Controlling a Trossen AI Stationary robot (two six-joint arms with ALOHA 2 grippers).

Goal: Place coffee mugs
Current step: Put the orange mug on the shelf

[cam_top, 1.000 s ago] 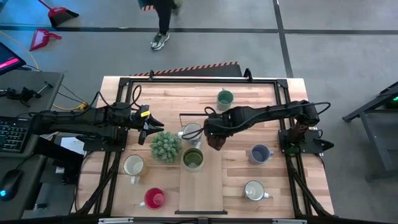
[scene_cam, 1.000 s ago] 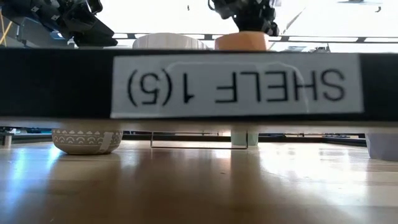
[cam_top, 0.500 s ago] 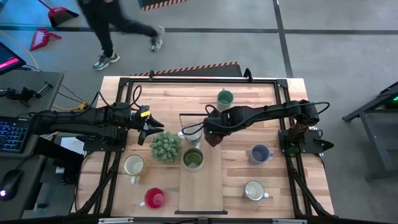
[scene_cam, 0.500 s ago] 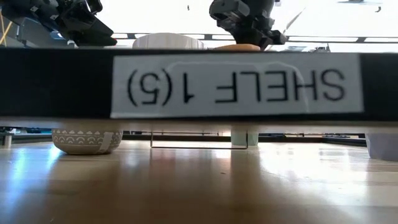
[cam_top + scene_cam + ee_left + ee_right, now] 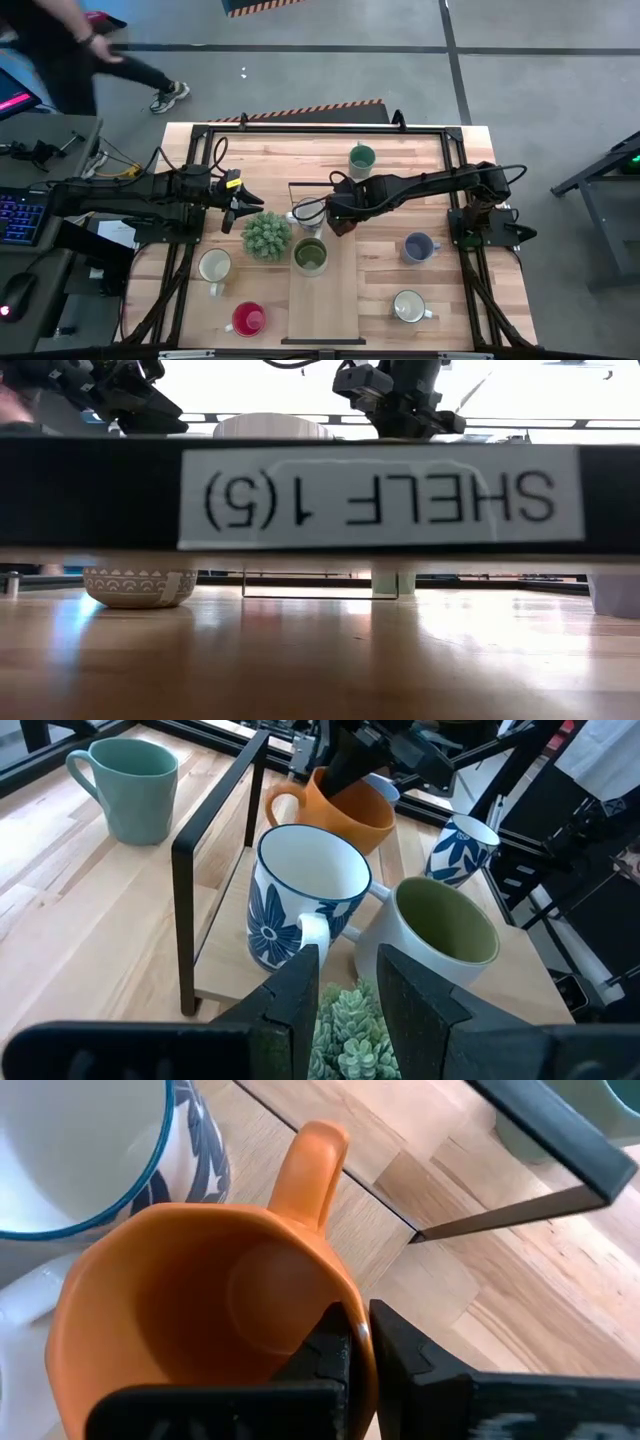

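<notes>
Right wrist view shows the right gripper (image 5: 358,1342) pinched tight on the rim of the orange mug (image 5: 190,1295), which sits beside the blue-patterned white mug (image 5: 95,1150) on the wooden shelf (image 5: 325,290).

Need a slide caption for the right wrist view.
Right gripper shut on the rim of the orange ceramic mug, beside a white blue-leaf-patterned mug on the wooden shelf.

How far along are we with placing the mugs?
Done: the olive mug and the blue-flowered white mug stand on the shelf board. In hand: the right tool pinches the orange mug rim beside them. Left: five mugs on the table.
</notes>
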